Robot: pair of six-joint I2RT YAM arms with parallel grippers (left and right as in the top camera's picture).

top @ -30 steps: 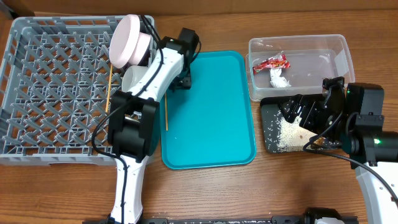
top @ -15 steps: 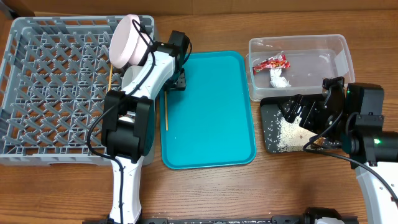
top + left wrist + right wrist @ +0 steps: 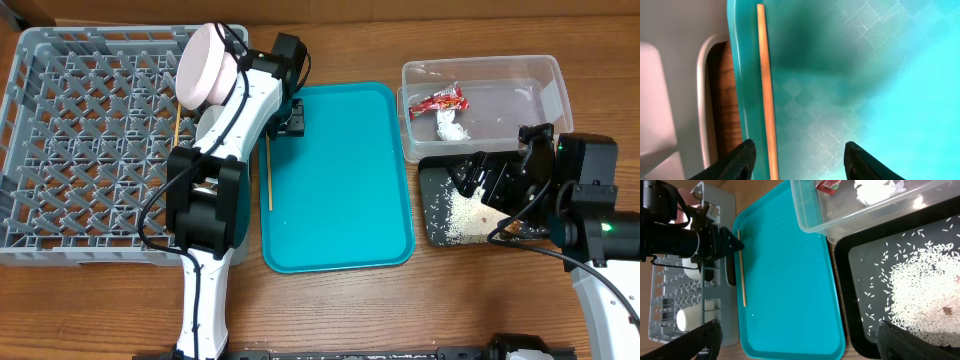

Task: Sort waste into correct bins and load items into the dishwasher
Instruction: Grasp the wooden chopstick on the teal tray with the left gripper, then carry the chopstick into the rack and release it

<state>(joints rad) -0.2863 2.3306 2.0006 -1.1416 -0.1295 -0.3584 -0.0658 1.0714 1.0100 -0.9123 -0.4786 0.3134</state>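
A thin wooden chopstick (image 3: 267, 175) lies along the left edge of the teal tray (image 3: 345, 190). My left gripper (image 3: 800, 145) hovers open over its far end. The chopstick (image 3: 766, 85) runs between the jaws, close to the left finger (image 3: 740, 160), and neither jaw touches it. The grey dish rack (image 3: 90, 150) holds a pink bowl (image 3: 207, 65), a white bowl (image 3: 215, 125), a white cup (image 3: 687, 317) and a second chopstick (image 3: 177, 135). The clear tub (image 3: 520, 80) contains the red wrapper (image 3: 437, 101) and the paper wad (image 3: 450, 127). Rice (image 3: 462, 215) lies in the black tray (image 3: 432, 195). My right gripper (image 3: 799, 327) is open and empty above that tray's left side.
The teal tray sits between the rack and the two bins, bare apart from the chopstick and a white speck (image 3: 281, 222). The left arm (image 3: 210, 200) reaches across the rack's right wall. Bare wooden table (image 3: 400, 310) runs along the front.
The left wrist has shifted a little toward the far end of the chopstick and its jaws have narrowed slightly. The right arm has not moved.
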